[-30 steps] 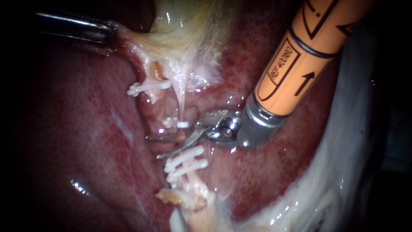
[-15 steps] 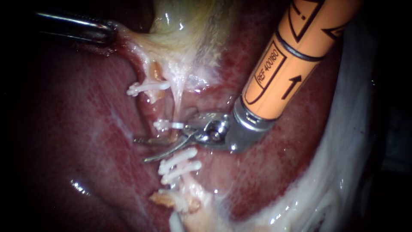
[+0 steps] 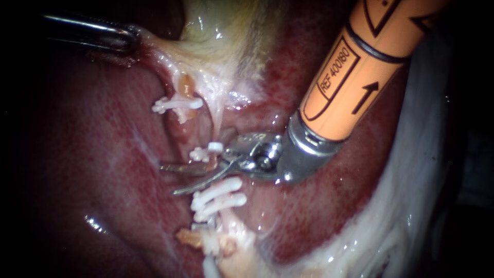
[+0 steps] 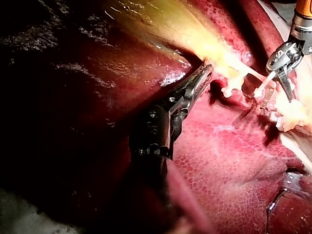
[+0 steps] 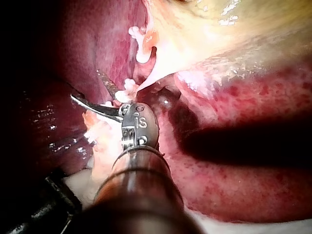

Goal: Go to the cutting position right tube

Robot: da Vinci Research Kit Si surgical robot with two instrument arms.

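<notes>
Orange-sleeved right instrument (image 3: pixel 174 179) is holding its blades apart astride a thin pale tube (image 3: pixel 216 128), partly hidden; dark left instrument (image 3: pixel 128 40) is clamping yellowish gallbladder (image 3: pixel 216 31).

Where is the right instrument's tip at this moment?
In the endoscope view's centre, the right instrument holds its blades open around the tube, between the single clip above and the pair of clips below.

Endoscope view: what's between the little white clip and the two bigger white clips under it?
The right instrument, jaws open, crossing the tube; the endoscope view shows it.
</notes>
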